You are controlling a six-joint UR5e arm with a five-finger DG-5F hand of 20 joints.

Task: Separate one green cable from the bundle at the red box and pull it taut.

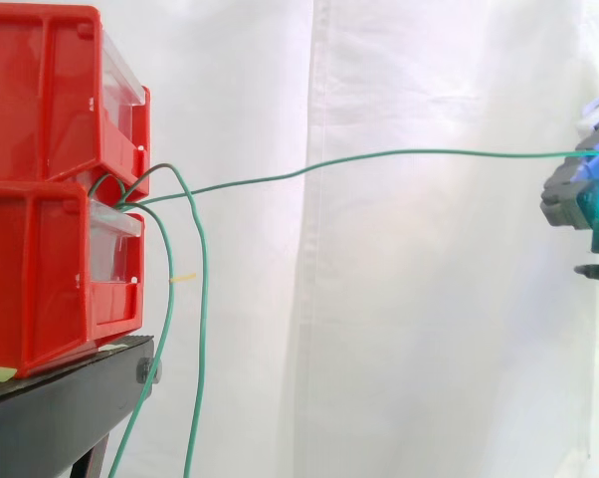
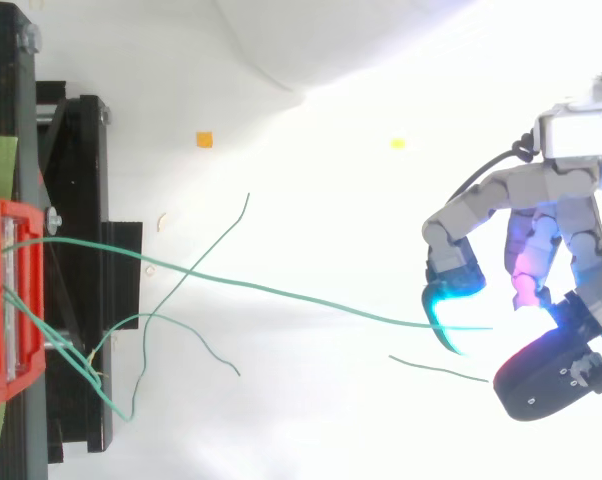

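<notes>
Green cable (image 1: pixel 429 151) runs nearly level from the red bins (image 1: pixel 51 259) to the hand (image 2: pixel 556 215), whose curled fingers pinch its end.

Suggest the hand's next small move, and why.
Probably draw the hand slightly farther from the red bins. The green cable pinched in its fingers bows gently near the bins, so it looks not quite taut. The other cables hang loose.
</notes>
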